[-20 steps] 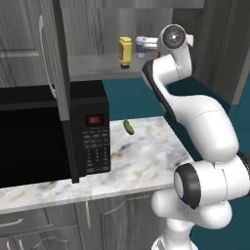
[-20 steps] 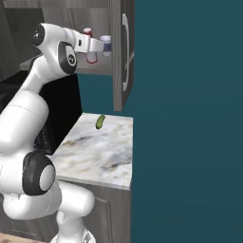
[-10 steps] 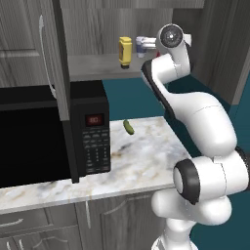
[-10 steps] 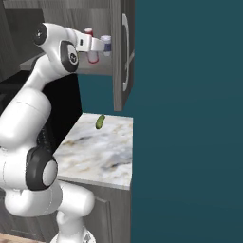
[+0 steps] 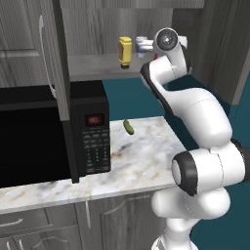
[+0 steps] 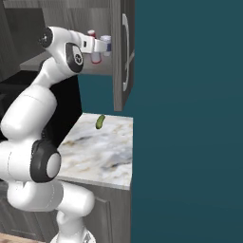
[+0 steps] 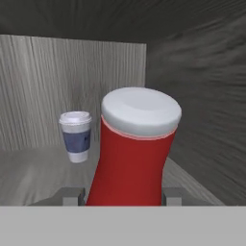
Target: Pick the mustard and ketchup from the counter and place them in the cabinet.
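Inside the cabinet (image 7: 72, 72), tool (image 7: 124, 196) clamped on ketchup (image 7: 132, 153), paper cup (image 7: 76, 136) beside, side wall near.

Cabinet (image 5: 97, 66) shelf: mustard (image 5: 125, 51), paper cup (image 7: 76, 136) upright. Counter (image 5: 141, 161): microwave (image 5: 49, 136), pickle (image 5: 129, 127).

The white arm rises from its base, elbow bent, and reaches up toward 11 o'clock in the left base view, forearm stretched high. The wrist is level, hand pointing forward. The gripper (image 7: 124, 196) is clamped on the ketchup (image 7: 130, 158), 2 fingers (image 7: 71, 195) pressing its red sides at 9 and 3 o'clock. In the right base view the gripper (image 6: 101, 46) sits at roughly 1 o'clock from the shoulder, though its fingertips are hard to separate there.
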Motion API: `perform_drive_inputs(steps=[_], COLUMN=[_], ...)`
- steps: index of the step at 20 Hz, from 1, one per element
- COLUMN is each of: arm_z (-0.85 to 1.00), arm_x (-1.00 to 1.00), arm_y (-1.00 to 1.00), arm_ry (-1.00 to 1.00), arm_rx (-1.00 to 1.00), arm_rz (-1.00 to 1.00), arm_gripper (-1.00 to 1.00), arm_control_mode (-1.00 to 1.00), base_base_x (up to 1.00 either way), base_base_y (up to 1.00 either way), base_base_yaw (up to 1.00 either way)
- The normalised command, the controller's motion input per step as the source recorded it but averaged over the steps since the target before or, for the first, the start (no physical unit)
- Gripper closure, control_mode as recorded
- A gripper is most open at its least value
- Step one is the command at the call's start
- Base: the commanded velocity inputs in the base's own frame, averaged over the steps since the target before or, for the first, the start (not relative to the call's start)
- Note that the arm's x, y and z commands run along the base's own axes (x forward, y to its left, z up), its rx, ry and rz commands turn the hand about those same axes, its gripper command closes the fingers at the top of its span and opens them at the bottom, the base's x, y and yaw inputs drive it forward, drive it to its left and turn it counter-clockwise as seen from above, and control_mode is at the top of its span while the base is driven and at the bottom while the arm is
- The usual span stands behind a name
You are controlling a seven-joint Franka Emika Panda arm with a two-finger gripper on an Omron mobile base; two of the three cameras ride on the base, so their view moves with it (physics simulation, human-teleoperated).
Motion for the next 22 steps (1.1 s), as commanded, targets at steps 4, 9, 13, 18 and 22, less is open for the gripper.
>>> perform_drive_inputs(steps=[4, 9, 13, 18, 22], arm_z=[-0.09, -0.01, 0.00, -0.01, 0.00], arm_x=[0.35, 0.45, 0.45, 0.33, 0.05], arm_y=[0.00, 0.00, 0.02, 0.05, 0.00], arm_ry=[0.00, 0.00, 0.02, 0.04, 0.01], arm_rx=[0.00, 0.00, 0.00, -0.01, 0.00], arm_rz=[0.00, 0.00, 0.00, 0.00, 0.00], arm_gripper=[1.00, 1.00, 1.00, 1.00, 1.00], arm_control_mode=[-1.00, -1.00, -1.00, -1.00, -1.00], base_base_x=[0.00, 0.00, 0.00, 0.00, 0.00], base_base_y=[0.00, 0.00, 0.00, 0.00, 0.00], base_base_yaw=[0.00, 0.00, 0.00, 0.00, 0.00])
